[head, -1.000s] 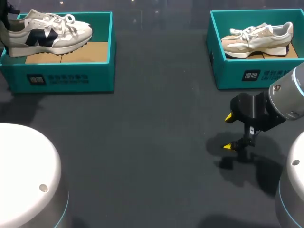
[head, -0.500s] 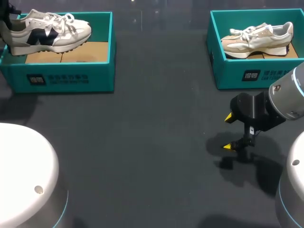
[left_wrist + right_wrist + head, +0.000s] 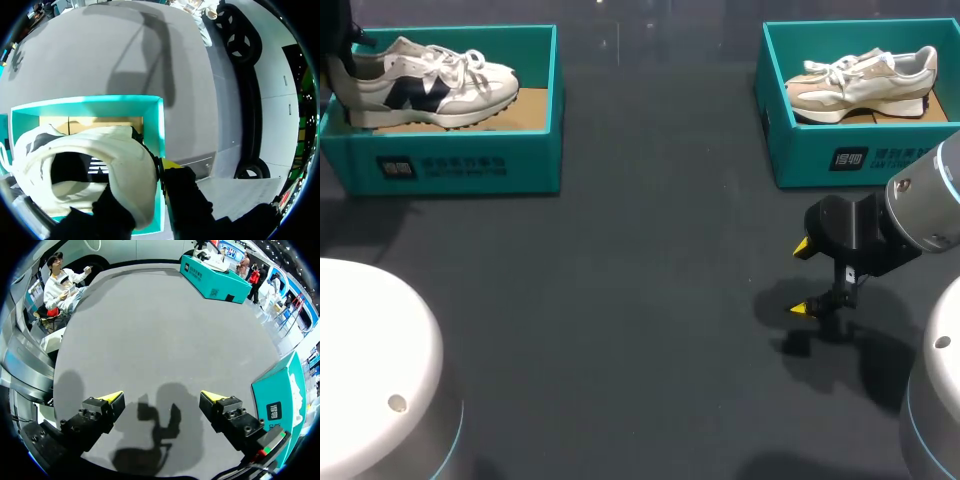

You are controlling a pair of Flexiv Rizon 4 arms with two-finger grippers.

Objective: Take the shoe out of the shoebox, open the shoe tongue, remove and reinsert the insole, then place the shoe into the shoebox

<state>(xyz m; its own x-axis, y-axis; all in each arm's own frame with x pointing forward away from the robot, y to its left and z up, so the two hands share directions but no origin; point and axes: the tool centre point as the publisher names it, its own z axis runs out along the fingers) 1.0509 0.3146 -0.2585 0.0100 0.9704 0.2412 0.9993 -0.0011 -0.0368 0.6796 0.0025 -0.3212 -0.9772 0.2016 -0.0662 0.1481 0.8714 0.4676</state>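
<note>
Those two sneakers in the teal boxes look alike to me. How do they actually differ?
The left shoe is white with a dark navy side patch; the right shoe is cream and beige with none. The left shoe's heel is clamped in the left gripper; the right shoe lies untouched. Their toes point toward each other. Both are laced sneakers in teal boxes: the left shoebox and the right shoebox.

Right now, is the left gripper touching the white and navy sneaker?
Touching. The left wrist view shows the left gripper clamping the white and navy sneaker at its heel.
</note>
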